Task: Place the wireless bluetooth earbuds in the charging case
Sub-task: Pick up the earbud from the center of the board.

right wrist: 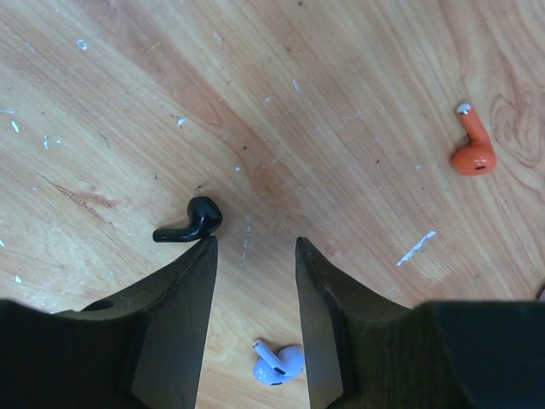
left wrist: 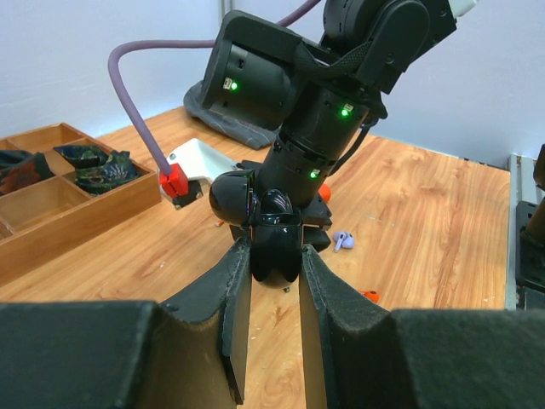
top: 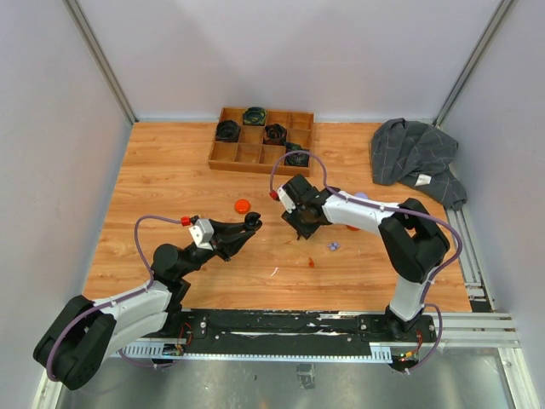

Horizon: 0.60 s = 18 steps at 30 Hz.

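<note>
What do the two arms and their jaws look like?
Both alike: the left arm and right arm have black joints with pale grey link shells. A purple cable loops along each to a white wrist block with a red plug. Green lights glow on the right arm's joints. The jaws are matte black wedges; the left pair's inner faces look tan.

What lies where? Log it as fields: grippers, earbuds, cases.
left gripper: shut on black case
right gripper: open, nothing between jaws
black earbud: on table, beside right gripper
lavender earbud: loose on table
orange earbud: loose on table
orange case: on table, apart from both grippers
</note>
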Tool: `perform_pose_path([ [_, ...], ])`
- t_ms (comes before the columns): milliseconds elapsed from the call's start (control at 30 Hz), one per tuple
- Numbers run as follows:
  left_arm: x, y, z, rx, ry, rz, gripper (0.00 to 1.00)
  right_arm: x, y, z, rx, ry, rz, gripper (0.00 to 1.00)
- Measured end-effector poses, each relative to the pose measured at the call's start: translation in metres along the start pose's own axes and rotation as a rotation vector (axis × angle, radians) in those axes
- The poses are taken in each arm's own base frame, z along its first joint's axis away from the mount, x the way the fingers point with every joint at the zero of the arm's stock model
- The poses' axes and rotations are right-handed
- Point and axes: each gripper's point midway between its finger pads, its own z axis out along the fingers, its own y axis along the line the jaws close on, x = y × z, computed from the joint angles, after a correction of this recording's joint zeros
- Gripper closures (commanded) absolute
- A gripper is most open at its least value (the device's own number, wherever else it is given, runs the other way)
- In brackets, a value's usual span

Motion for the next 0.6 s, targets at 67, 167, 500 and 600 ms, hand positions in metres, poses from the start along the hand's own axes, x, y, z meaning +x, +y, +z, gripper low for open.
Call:
perform_pose_path([
  [67,0.000,0.000,0.000,0.000,0.000,0.000,1.00,-0.001,-0.002,-0.003,0.007,-0.007,0.028,0.55],
  [167,0.000,0.000,0.000,0.000,0.000,0.000,1.00,-0.006,-0.008,-0.012,0.016,-0.035,0.094,0.52],
  [500,0.000,0.000,0.000,0.000,0.000,0.000,1.00,-0.016,-0.001,-0.023,-0.002,-0.064,0.362,0.49],
  [600,0.000,0.000,0.000,0.000,0.000,0.000,1.00,-0.013,0.004,-0.016,-0.006,-0.039,0.441,0.49],
])
